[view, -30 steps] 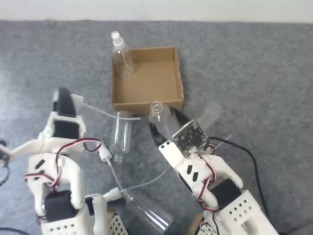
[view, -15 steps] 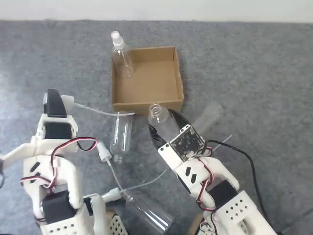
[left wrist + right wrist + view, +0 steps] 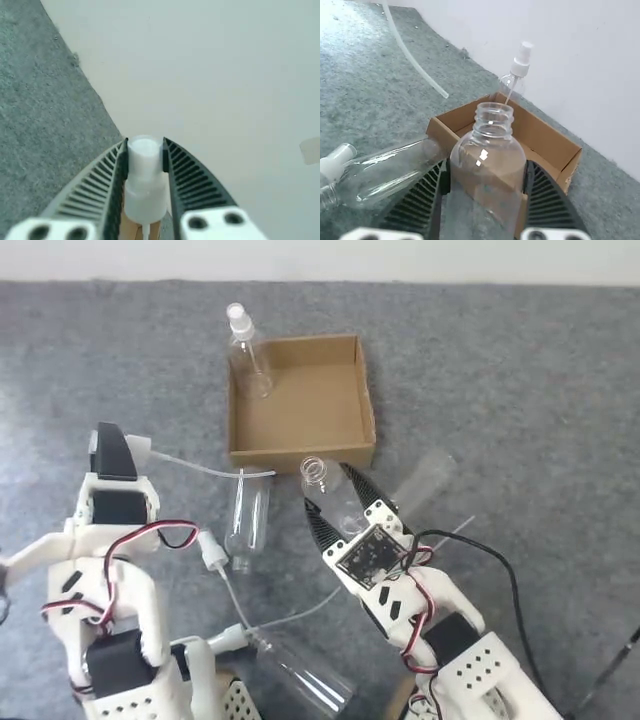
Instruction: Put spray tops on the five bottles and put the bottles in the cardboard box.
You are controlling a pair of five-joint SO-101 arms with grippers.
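My left gripper [image 3: 125, 447] is shut on a white spray top [image 3: 145, 170], raised over the carpet left of the cardboard box [image 3: 300, 400]; its thin dip tube [image 3: 210, 468] points toward the box's front. Just before the box's front wall, my right gripper [image 3: 328, 490] is shut on a clear open-necked bottle [image 3: 322, 480], seen upright in the right wrist view as the bottle [image 3: 487, 165] between the fingers [image 3: 427, 192]. A capped bottle [image 3: 245, 355] leans at the box's back left corner. An uncapped bottle [image 3: 247, 515] lies on the carpet between the arms.
A loose spray top [image 3: 212, 550] with its tube lies beside the lying bottle's neck. Another bottle [image 3: 305, 675] rests near the arm bases with a spray top [image 3: 235, 635] at its mouth. One more clear bottle [image 3: 425, 480] lies right of the right gripper.
The left arm drew back and leftward with its spray top, then held still. The right gripper turned at the wrist and shifted slightly, with the bottle still in it.
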